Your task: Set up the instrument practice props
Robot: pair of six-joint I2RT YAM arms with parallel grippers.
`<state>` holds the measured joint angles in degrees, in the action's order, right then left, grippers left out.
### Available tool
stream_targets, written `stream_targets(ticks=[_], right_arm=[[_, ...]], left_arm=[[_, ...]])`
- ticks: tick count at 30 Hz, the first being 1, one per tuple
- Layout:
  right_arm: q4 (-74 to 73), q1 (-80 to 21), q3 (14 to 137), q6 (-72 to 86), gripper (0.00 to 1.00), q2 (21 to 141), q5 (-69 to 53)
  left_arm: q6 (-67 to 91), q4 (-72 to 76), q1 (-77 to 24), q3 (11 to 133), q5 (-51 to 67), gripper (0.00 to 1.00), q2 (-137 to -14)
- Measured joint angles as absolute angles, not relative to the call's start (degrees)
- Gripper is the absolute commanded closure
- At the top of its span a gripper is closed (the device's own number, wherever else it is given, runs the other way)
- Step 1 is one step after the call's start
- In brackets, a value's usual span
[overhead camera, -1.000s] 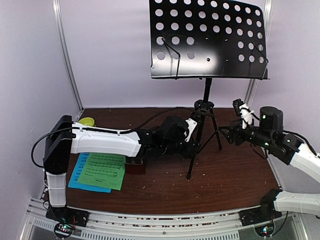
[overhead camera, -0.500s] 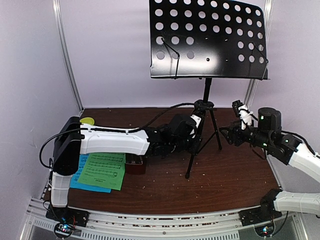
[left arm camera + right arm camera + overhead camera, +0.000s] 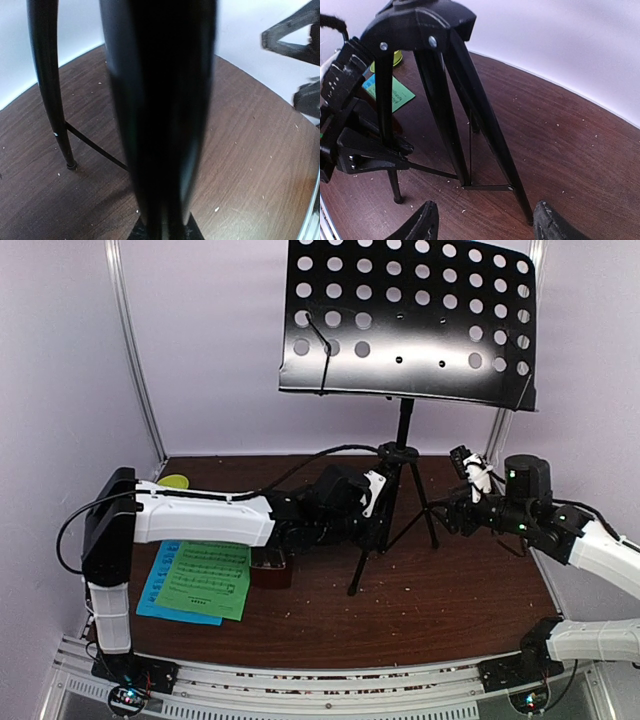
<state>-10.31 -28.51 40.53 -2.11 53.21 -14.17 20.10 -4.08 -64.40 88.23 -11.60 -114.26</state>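
The stand (image 3: pixel 420 380) is at the back middle of the table (image 3: pixel 450 600), with its punched desk up high and the top edge cut off by the frame. The left arm reaches low across the table from its base, the forearm nearly level. The left gripper (image 3: pixel 375 520) is clamped on the tripod's front leg (image 3: pixel 360 560), partway up. Through its wrist camera that leg is a dark blur filling the middle, with the fingertips showing on either side of it at the bottom edge. From the right wrist, the black gripper body sits tight against the leg. I cannot tell whether the front foot touches the table. The right arm comes in from the right with a bent elbow. The right gripper (image 3: pixel 452 512) is level and faces the tripod's right side, near it but apart, and its fingertips (image 3: pixel 426 222) are spread wide around nothing. At the front left the green sheet (image 3: pixel 205 580) lies flat, overlapping the blue sheet (image 3: pixel 160 595). Of the metronome (image 3: pixel 270 572) only a reddish-brown corner shows under the left forearm, just beside the green sheet. A lime bowl (image 3: pixel 173 482) peeks out behind the left arm.
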Motion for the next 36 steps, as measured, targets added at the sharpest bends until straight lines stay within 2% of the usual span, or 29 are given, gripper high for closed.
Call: stream_targets(ticks=[13,22,30,36], right_arm=[[-8.12,-28.51,45.19,-5.91,0.39,65.78,-21.69],[-4.45,-28.45,45.87,-6.26,0.49,71.55,-24.08],[-3.05,-27.88,48.23,-6.52,0.73,75.33,-24.40],[-3.51,-28.10,48.66,-9.76,1.00,75.55,-24.27]], left_arm=[[12.97,-3.81,-58.70,82.52,1.32,1.00,-109.69],[10.90,-3.31,-57.25,81.43,5.78,1.00,-109.06],[9.63,-3.55,-56.12,81.41,7.81,1.00,-109.03],[8.19,-4.38,-55.05,81.32,8.27,1.00,-108.51]])
